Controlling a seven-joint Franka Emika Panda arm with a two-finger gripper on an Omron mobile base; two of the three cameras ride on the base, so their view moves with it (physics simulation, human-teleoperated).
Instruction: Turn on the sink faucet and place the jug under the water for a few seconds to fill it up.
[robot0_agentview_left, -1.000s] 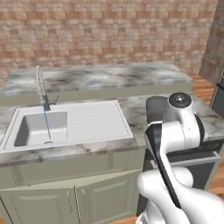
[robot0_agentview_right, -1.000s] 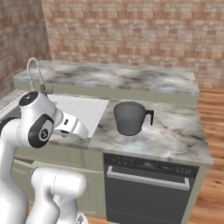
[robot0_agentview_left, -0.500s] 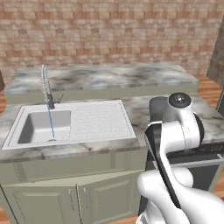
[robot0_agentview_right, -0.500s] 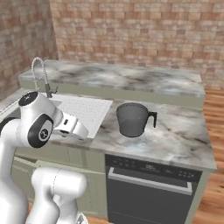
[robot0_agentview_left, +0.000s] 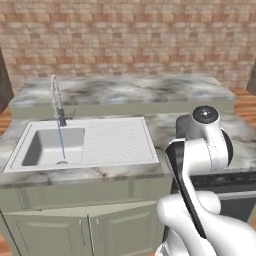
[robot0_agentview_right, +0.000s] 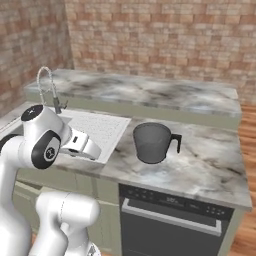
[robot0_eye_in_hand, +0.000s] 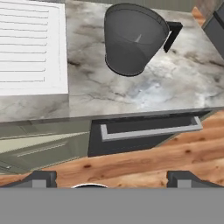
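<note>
Spanning the foreground, the marbled grey bench (robot0_agentview_right: 200, 165) carries the task items, with a second raised ledge (robot0_agentview_left: 130, 92) of the same stone behind it and a brick wall (robot0_agentview_left: 130, 35) at the rear. Set into the bench at the left is the sink (robot0_agentview_left: 115, 142), a light grey-white rectangular unit with one deep basin on its left side and a ribbed draining board on its right. Below the bench sit pale green cabinet doors (robot0_agentview_left: 65, 227) under the sink and a dark appliance front (robot0_agentview_right: 170, 225) with a metal handle bar to the right of them. The jug (robot0_agentview_right: 151, 142) stands upright on the bench, just beside the right edge of the draining board and well apart from the basin; it is a dark grey tapered vessel with a wide mouth, and its handle points away from the sink. The sink faucet (robot0_agentview_left: 56, 100) rises at the back edge of the basin, its coiled neck arching forward over it. The water (robot0_agentview_left: 61, 142) falls as a thin blue stream from the spout into the basin. The gripper (robot0_eye_in_hand: 112, 177) is held off the bench front, above the wooden floor (robot0_eye_in_hand: 144, 159), apart from the jug; its two dark fingers (robot0_eye_in_hand: 41, 178) stand widely spread with nothing between them.
</note>
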